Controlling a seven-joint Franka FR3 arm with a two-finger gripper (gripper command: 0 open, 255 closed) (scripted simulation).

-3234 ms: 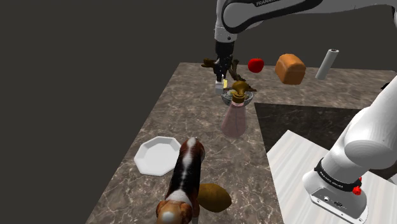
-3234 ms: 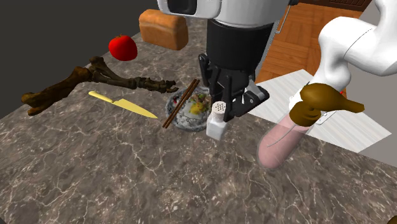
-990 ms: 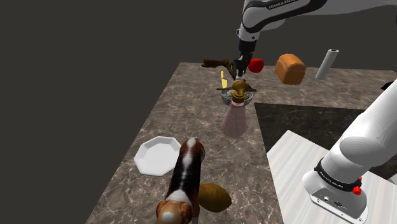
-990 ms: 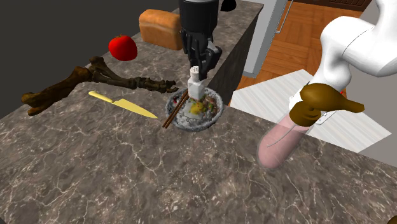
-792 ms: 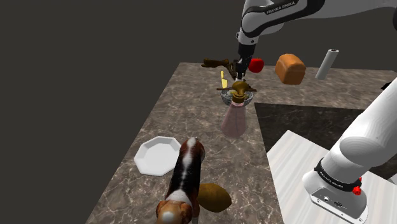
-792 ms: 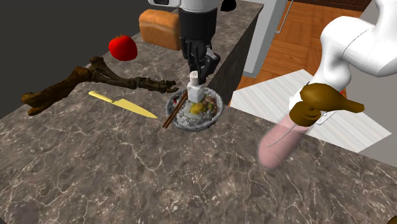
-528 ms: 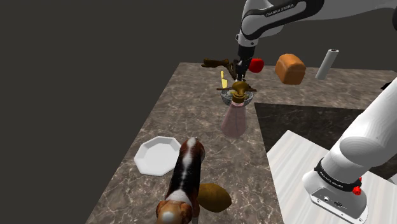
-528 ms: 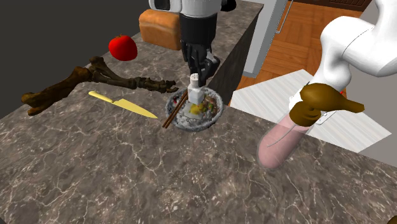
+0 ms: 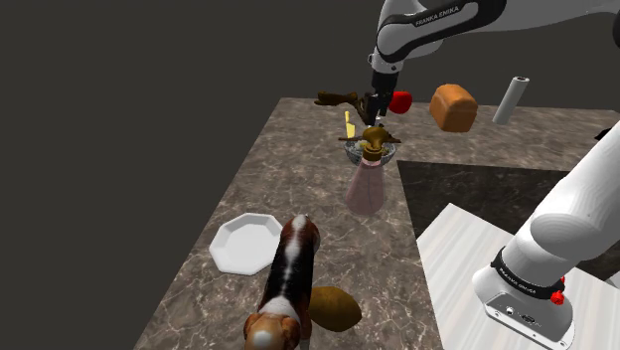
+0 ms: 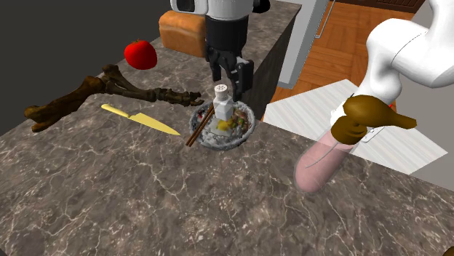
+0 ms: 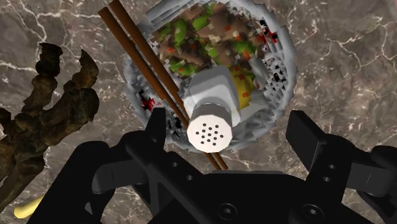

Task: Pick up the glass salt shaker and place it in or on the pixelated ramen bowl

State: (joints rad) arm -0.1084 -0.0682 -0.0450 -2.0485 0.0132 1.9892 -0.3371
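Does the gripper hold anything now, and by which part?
Nothing is held. The gripper is open, and the salt shaker stands free in the ramen bowl, untouched by the fingers.

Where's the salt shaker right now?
In the second exterior view's middle, the salt shaker stands upright inside the ramen bowl, beside the chopsticks, under the open gripper.

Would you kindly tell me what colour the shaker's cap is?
The shaker's cap is pale grey with small dark holes; the wrist view shows it best.
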